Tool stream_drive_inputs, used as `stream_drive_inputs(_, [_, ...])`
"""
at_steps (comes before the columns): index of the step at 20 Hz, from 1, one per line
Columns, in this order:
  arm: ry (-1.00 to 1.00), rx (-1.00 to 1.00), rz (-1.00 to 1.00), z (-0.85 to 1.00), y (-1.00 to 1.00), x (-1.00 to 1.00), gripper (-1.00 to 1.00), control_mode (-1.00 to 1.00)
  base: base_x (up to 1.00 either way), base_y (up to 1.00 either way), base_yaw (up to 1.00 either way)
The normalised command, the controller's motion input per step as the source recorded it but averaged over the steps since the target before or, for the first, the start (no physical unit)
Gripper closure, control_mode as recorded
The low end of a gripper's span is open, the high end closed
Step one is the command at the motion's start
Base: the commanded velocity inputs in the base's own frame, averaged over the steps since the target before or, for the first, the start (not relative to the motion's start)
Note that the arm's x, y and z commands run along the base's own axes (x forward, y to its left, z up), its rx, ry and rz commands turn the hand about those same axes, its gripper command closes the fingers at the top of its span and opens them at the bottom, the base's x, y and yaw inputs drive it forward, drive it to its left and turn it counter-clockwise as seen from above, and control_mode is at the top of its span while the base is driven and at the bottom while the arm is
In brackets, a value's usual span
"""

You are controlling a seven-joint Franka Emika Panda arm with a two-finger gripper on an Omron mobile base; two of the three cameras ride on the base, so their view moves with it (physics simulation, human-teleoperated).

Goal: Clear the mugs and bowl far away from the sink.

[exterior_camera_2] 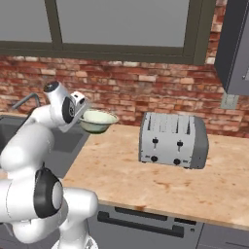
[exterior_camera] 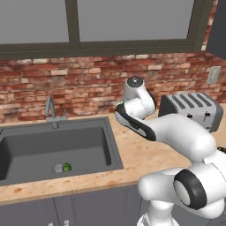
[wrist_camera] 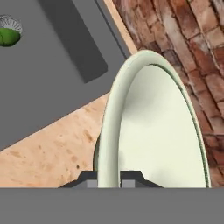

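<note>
I have the hand (wrist_camera: pixel 108 177) pinched tight on the rim of the bowl (exterior_camera_2: pixel 98 120), one finger inside the wall and one outside, as the hand view shows at its bottom edge. In the right base view the bowl hangs clear above the surface (exterior_camera_2: pixel 146 180), carried level and open side up, just past the right edge of the sink (exterior_camera: pixel 53 148) and near the brick wall. What matters for my next move is which way the free ground lies from the bowl: in the right base view the sink is at about 8 o'clock from it and the toaster (exterior_camera_2: pixel 172 140) at about 4 o'clock, with bare surface between the two and more stretching off past the toaster toward 3 o'clock. So I judge the carry has to go to 3 o'clock, directly away from the basin, and either stop short of the toaster or pass in front of it. The bowl sticks out from the hand toward the wall in the hand view, its width running along the direction the fingers point, so I would keep it a little off the bricks as I swing. I see something small and green at the sink drain (exterior_camera: pixel 66 167); too small to name. I cannot make out the mugs from here, so they wait until the bowl is down
</note>
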Motion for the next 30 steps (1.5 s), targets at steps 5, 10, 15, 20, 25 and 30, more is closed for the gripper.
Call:
stream_drive_inputs(5, [0.00, -0.06, 0.38, 0.90, -0.05, 0.00, 1.00, -1.00, 0.00, 0.00, 0.00])
stream_drive_inputs(10, [-0.05, -0.07, 0.36, 0.50, -0.13, -0.20, 1.00, -1.00, 0.00, 0.00, 0.00])
stream_drive_inputs(15, [-0.10, 0.00, 0.14, 0.13, -0.18, -0.70, 1.00, -1.00, 0.00, 0.00, 0.00])
stream_drive_inputs(20, [-0.18, 0.00, 0.00, 0.00, 0.00, -0.78, 1.00, -1.00, 0.00, 0.00, 0.00])
stream_drive_inputs(25, [-0.18, 0.00, -0.05, 0.02, -0.02, -0.61, 1.00, -1.00, 0.00, 0.00, 0.00])
stream_drive_inputs(30, [-0.12, 0.04, 0.00, 0.23, -0.05, -0.32, 1.00, -1.00, 0.00, 0.00, 0.00])
